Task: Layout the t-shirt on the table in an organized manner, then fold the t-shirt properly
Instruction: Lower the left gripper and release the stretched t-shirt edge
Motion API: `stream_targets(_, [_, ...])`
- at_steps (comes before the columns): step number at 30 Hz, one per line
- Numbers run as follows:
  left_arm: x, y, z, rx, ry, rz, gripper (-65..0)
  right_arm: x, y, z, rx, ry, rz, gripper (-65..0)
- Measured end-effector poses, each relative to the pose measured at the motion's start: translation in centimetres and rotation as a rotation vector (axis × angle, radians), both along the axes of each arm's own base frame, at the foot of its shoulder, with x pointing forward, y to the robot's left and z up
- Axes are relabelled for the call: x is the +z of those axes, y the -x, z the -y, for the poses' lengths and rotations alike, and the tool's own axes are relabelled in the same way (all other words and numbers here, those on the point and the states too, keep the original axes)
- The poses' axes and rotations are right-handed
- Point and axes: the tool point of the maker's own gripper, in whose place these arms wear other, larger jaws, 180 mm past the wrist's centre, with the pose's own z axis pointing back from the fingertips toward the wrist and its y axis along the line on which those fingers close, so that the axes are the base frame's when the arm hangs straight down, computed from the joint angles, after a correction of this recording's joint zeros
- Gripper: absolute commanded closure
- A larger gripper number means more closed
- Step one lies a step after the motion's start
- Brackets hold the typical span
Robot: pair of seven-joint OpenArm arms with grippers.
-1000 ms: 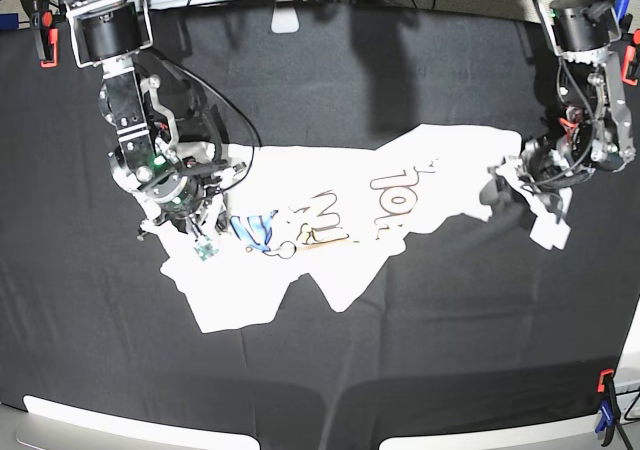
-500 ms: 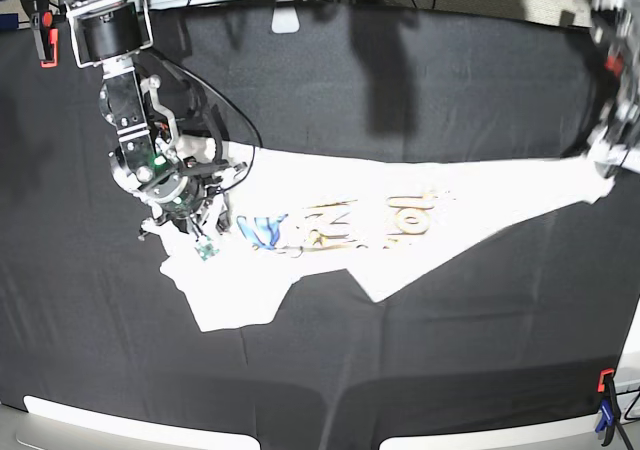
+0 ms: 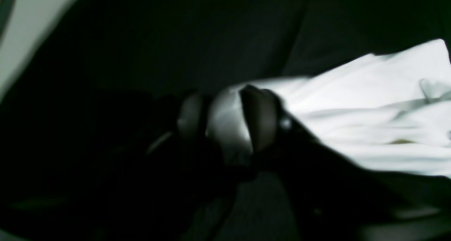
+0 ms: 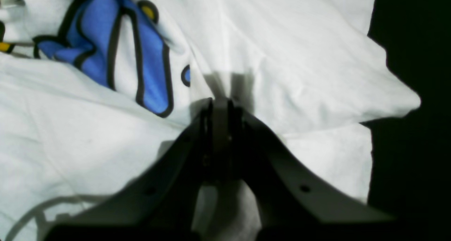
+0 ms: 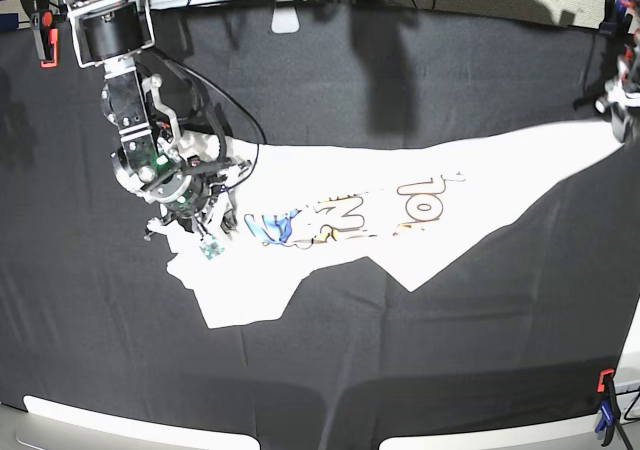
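Compared with the view 1 second back, the t-shirt (image 5: 400, 185) is drawn into a long, flattened band reaching toward the table's (image 5: 330, 80) right edge, where it had lain bunched near the middle, and the left gripper (image 3: 225, 128) has travelled outward to that edge. The shirt lies across the centre of the black-draped table, printed letters upward, one end under the arm on the base view's left, the opposite tip pulled to a point at the far side.

Right gripper (image 4: 220, 109): jaws pressed together on a fold of white cloth just beside the blue letter (image 4: 141, 68), anchoring that end so the pull from the other side stretches the fabric rather than dragging it.

Left gripper: in its wrist view a strip of white cloth shows between 2 dark fingers (image 3: 259, 117); the picture is dim and blurred, so whether the fingers grip or have parted cannot be told.

Judged stage: spreading, not folding. A sleeve or hem lobe (image 5: 240, 295) lies slack toward the near edge, so the outline is not yet orderly.
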Motion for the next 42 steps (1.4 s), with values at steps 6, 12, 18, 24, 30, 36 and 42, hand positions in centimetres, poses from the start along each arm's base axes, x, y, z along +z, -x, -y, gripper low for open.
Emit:
stream_targets(6, [1.8, -2.9, 0.3, -0.060, -0.033, 0.027, -25.2, 0.0, 0.0, 0.0, 0.000, 0.000, 0.000, -2.1])
stream_targets(12, [1.8, -9.5, 10.8, -0.395, -0.058, 0.047, -25.2, 0.0, 0.0, 0.0, 0.001, -0.002, 0.003, -2.1])
stream_targets(18, [2.5, -15.7, 17.7, -0.543, -0.192, 0.051, -25.2, 0.0, 0.0, 0.0, -0.001, 0.002, -0.003, -2.1])
stream_targets(24, [-4.7, -17.9, 20.5, -0.633, -0.117, -0.156, -25.2, -0.1, 0.1, 0.2, -0.004, 0.009, -0.012, -2.1])
stream_targets(30, [-5.1, -20.0, 22.7, -0.751, 0.009, -0.148, -25.2, -0.1, 0.1, 0.2, -0.004, 0.011, -0.013, -2.1])
stream_targets(36, [-6.6, -20.0, 23.0, -0.787, 0.055, -0.198, -25.2, -0.1, 0.1, 0.2, -0.004, 0.011, -0.013, -2.1])
stream_targets(42, [-7.0, -19.5, 23.5, -0.815, 0.067, -0.212, -23.8, -0.1, 0.1, 0.2, -0.004, 0.010, -0.013, -2.1])
